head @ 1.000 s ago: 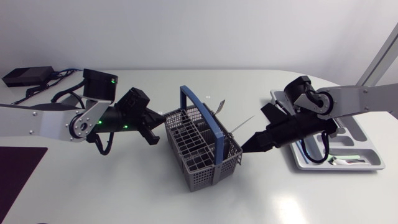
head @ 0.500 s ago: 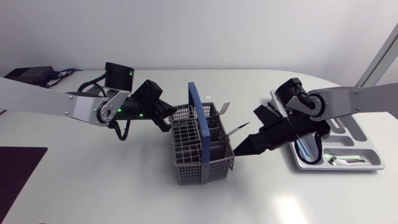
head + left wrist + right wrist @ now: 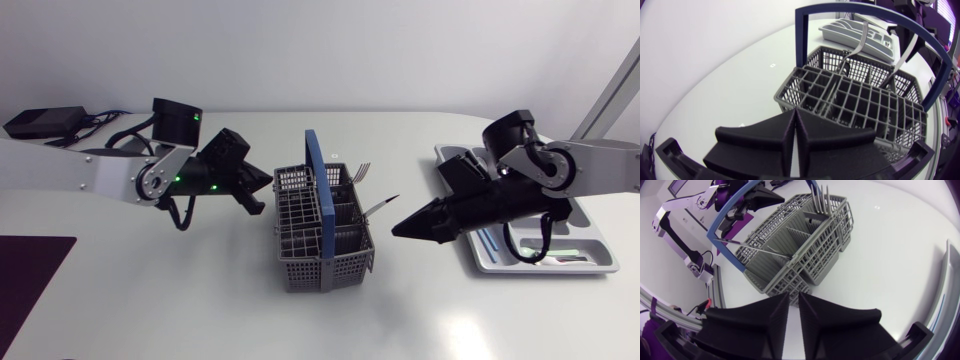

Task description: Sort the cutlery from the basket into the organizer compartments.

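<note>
Both grippers have drawn back from the basket (image 3: 325,272). The left gripper (image 3: 256,203), jaws pressed together, now sits just short of its near wall. The right gripper (image 3: 398,229), closed to a thin slit and empty, is farther off. Beyond the left jaws the blue handle (image 3: 805,45) arches across. Past it stand 2 utensils (image 3: 856,46), and farther still is the organizer (image 3: 545,270).

White table (image 3: 200,300) throughout. The basket (image 3: 318,250) is mid-grey, with a square grid mesh on its walls and dividers, and its handle (image 3: 322,180) is solid blue. A silver fork and knife catch the light. The organizer (image 3: 590,268) is pale grey. The left gripper (image 3: 250,201) and right gripper (image 3: 399,229) are both matte black. The left arm (image 3: 90,178) and right arm (image 3: 605,165) are silver-grey with black joints, and green lights (image 3: 181,181) glow on the left.
</note>
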Action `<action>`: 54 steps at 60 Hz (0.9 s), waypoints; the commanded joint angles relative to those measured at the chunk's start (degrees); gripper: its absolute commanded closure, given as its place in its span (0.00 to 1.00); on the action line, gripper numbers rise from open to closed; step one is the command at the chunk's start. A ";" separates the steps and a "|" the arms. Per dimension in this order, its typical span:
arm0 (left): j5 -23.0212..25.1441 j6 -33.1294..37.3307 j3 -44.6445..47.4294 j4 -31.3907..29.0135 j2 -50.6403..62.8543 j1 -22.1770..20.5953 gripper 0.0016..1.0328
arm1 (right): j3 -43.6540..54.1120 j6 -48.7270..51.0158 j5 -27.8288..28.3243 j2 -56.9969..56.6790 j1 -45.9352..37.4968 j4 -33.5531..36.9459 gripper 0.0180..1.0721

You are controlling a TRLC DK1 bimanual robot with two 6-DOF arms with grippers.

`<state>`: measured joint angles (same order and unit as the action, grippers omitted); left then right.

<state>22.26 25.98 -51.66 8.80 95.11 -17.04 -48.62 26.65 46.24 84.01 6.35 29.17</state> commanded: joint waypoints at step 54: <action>-14.88 6.37 15.45 -7.04 -27.70 -10.65 0.94 | 1.25 32.32 5.97 1.25 1.56 -10.62 0.40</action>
<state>8.34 31.18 -37.50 2.31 69.52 -26.79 -48.21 55.99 51.88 83.09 7.57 19.00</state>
